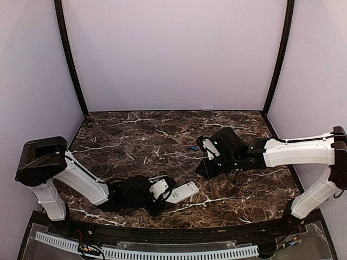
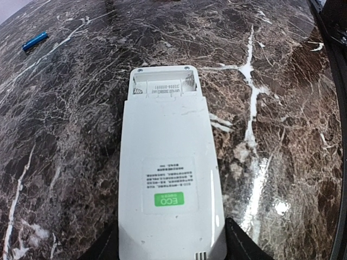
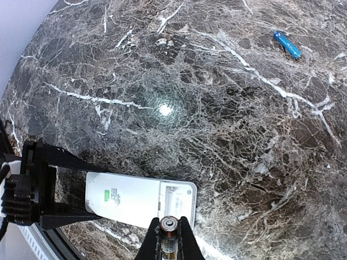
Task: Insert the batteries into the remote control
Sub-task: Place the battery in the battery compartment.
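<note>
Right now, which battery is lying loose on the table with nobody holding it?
The blue battery, lying alone on the marble table. The other battery is pinched in the right gripper, close to the remote control.

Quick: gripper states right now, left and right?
Left gripper: closing on the remote.
Right gripper: closed, holding a battery.

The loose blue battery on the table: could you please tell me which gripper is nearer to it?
Right. The right gripper, holding a second battery, is nearer to the loose battery; the left gripper is farther off, its fingers flanking the remote control.
</note>
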Robot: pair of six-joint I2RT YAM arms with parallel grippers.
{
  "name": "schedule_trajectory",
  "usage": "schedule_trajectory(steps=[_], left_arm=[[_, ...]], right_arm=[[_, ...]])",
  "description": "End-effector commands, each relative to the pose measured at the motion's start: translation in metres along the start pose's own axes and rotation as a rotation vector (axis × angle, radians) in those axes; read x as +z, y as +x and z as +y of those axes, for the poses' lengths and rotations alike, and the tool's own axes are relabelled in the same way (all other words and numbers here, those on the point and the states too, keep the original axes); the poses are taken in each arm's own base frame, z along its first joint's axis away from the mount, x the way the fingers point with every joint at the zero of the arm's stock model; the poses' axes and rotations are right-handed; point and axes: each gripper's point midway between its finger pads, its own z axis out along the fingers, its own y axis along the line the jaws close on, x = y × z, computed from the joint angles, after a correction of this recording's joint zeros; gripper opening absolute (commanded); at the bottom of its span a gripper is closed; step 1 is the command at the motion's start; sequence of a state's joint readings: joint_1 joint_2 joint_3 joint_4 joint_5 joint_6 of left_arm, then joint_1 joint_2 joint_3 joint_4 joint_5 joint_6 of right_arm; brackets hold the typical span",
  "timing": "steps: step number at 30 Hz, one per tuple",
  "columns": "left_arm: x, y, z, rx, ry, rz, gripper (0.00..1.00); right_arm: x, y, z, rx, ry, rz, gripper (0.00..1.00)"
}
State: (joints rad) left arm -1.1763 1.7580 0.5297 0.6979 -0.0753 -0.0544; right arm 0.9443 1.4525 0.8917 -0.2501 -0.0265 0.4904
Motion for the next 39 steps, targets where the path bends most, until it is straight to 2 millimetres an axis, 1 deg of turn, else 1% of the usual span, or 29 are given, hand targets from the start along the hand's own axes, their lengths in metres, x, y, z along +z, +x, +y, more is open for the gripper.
schedule_trajectory(steps=[1, 3, 6, 7, 8, 11, 13, 14, 19, 25, 31, 36, 39], left_arm=[[0.002, 0.018, -0.007, 0.009, 0.031, 0.086, 0.48], [0.002, 0.020, -0.009, 0.011, 0.042, 0.095, 0.40], [0.000, 0.026, -0.013, 0.015, 0.051, 0.114, 0.37], [-0.001, 0.030, -0.014, 0.017, 0.052, 0.126, 0.34], [-0.001, 0.032, -0.017, 0.022, 0.058, 0.136, 0.33], [-0.002, 0.038, -0.021, 0.043, 0.069, 0.163, 0.30], [-0.003, 0.041, -0.022, 0.059, 0.072, 0.182, 0.29], [-0.003, 0.042, -0.022, 0.067, 0.072, 0.190, 0.29], [0.001, 0.039, -0.023, 0.112, 0.077, 0.189, 0.28], [0.004, 0.042, -0.025, 0.124, 0.090, 0.213, 0.27], [0.006, 0.046, -0.026, 0.105, 0.094, 0.230, 0.27], [0.007, 0.045, -0.024, 0.100, 0.078, 0.229, 0.26], [0.007, 0.045, -0.023, 0.086, 0.070, 0.229, 0.26]], right_arm=[[0.001, -0.006, 0.014, -0.044, -0.058, -0.058, 0.00], [0.002, -0.008, 0.018, -0.068, -0.070, -0.071, 0.00], [0.002, -0.011, 0.022, -0.116, -0.081, -0.094, 0.00], [0.002, -0.011, 0.023, -0.133, -0.083, -0.098, 0.00], [0.003, -0.011, 0.024, -0.147, -0.086, -0.105, 0.00], [0.007, -0.012, 0.028, -0.163, -0.105, -0.122, 0.00], [0.012, -0.005, 0.029, -0.167, -0.113, -0.109, 0.00], [0.014, -0.006, 0.032, -0.171, -0.123, -0.118, 0.00], [0.028, 0.006, 0.032, -0.188, -0.119, -0.082, 0.00], [0.043, 0.020, 0.021, -0.252, -0.086, -0.060, 0.00], [0.048, 0.030, 0.017, -0.310, -0.086, -0.040, 0.00], [0.053, 0.035, 0.015, -0.335, -0.083, -0.024, 0.00], [0.055, 0.038, 0.008, -0.348, -0.045, -0.008, 0.00]])
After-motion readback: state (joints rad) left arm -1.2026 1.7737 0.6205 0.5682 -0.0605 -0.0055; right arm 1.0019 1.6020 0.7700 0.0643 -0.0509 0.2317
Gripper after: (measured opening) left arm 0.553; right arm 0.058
